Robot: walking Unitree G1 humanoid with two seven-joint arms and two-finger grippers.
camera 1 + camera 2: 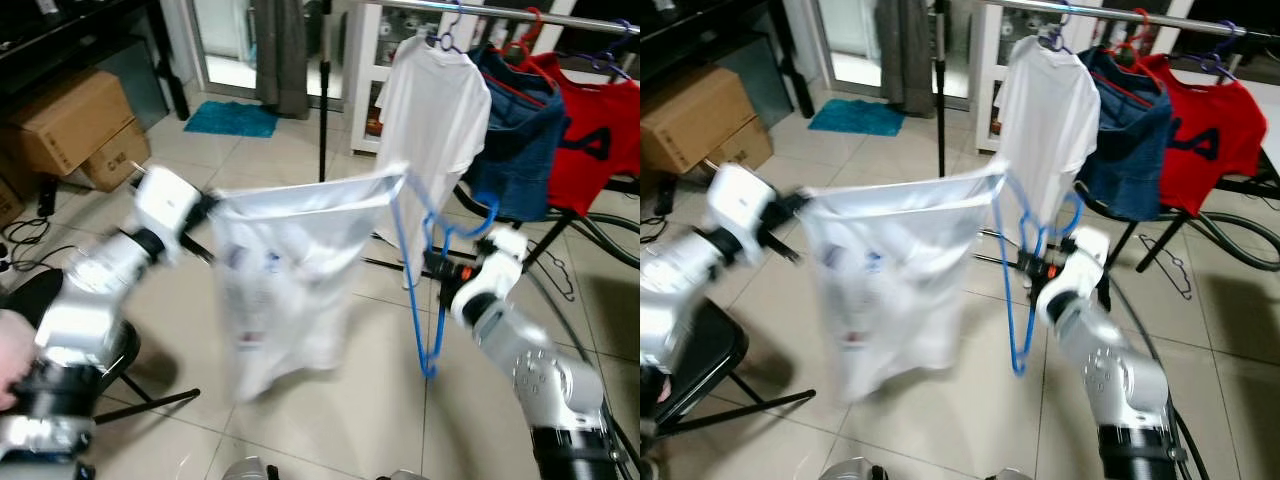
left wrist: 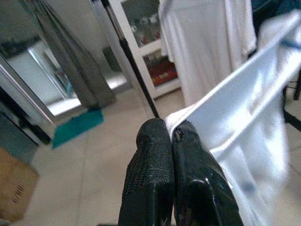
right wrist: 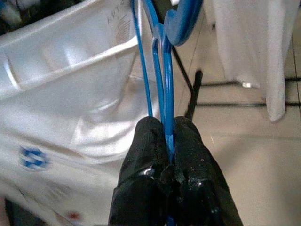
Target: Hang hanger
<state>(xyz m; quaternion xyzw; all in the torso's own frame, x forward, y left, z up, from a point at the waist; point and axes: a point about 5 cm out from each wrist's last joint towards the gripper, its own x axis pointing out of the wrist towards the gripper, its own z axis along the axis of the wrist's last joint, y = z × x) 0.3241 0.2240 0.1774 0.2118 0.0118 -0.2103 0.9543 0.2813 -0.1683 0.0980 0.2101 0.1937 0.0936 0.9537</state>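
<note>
A white garment (image 1: 285, 280) hangs stretched between my two grippers, above the tiled floor. My left gripper (image 1: 205, 208) is shut on its upper left edge; the pinched hem (image 2: 175, 123) sits at the black fingertips. The garment's right side is on a blue wire hanger (image 1: 415, 270), which dangles tilted with its hook near my right wrist. My right gripper (image 3: 162, 126) is shut on the hanger's blue wires (image 3: 157, 61). The metal rail (image 1: 500, 15) runs above and behind, to the right.
On the rail hang a white T-shirt (image 1: 435, 120), a denim piece (image 1: 520, 140) and a red shirt (image 1: 595, 140). Cardboard boxes (image 1: 75, 125) stand far left, a teal mat (image 1: 232, 118) behind. A black chair (image 1: 70, 330) and something pink are at my left.
</note>
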